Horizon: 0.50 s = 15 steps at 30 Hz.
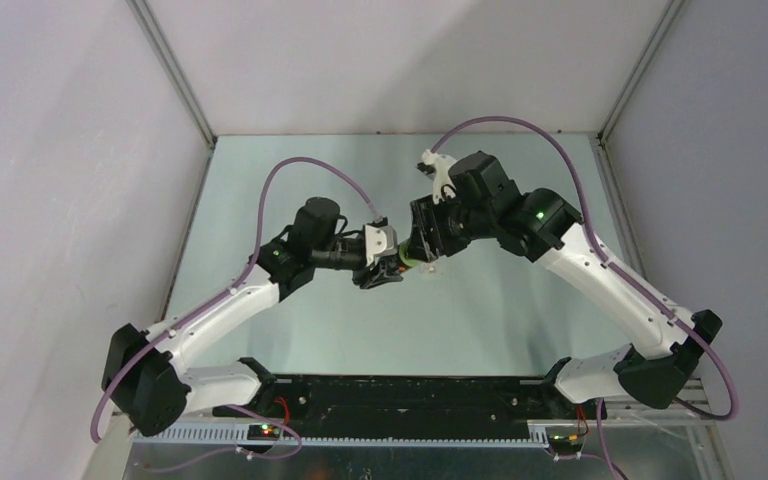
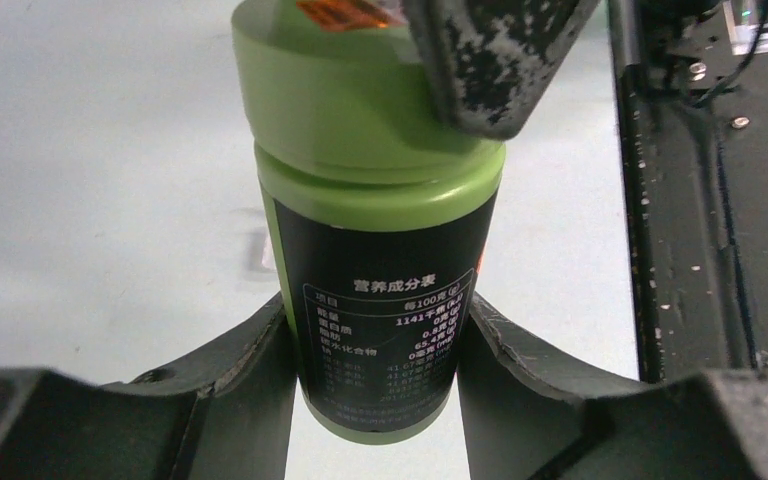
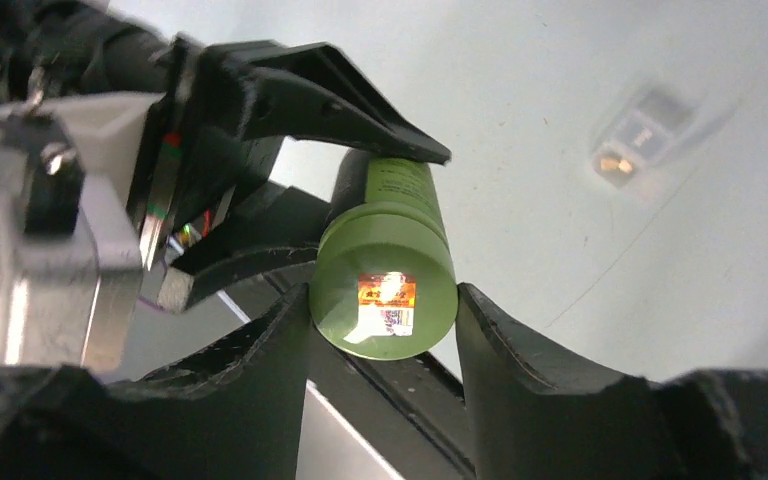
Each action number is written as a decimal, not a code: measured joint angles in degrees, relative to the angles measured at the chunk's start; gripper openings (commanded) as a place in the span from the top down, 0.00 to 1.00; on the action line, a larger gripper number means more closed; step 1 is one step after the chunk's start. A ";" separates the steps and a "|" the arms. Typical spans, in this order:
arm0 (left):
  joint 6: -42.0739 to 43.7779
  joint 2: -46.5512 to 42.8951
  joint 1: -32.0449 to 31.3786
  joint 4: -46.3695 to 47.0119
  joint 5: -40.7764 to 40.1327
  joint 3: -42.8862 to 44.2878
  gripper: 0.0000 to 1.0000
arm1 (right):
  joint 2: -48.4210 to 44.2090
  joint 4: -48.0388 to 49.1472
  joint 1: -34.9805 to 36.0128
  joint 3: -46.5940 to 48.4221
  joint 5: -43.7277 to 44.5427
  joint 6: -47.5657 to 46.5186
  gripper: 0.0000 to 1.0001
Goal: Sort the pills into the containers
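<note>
White arm links, black joints, purple cables, green lamps, seemingly paint-chipped black fingers

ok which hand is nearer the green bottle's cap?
Right. The right hand straddles the cap, with a finger against each side. The left hand grips the green bottle around its body, on the far side of the cap's rim.

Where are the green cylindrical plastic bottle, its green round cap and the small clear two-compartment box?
green cylindrical plastic bottle [image 2: 380, 330]: left wrist view, on its black label.
green round cap [image 3: 384, 303]: right wrist view, on its flat top.
small clear two-compartment box [image 3: 640, 135]: right wrist view, on its middle.
</note>
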 measured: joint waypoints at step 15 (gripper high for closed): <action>-0.57 0.42 -0.48 2.14 -3.08 -0.11 1.00 | 0.22 3.52 -1.49 -0.17 17.14 29.11 0.02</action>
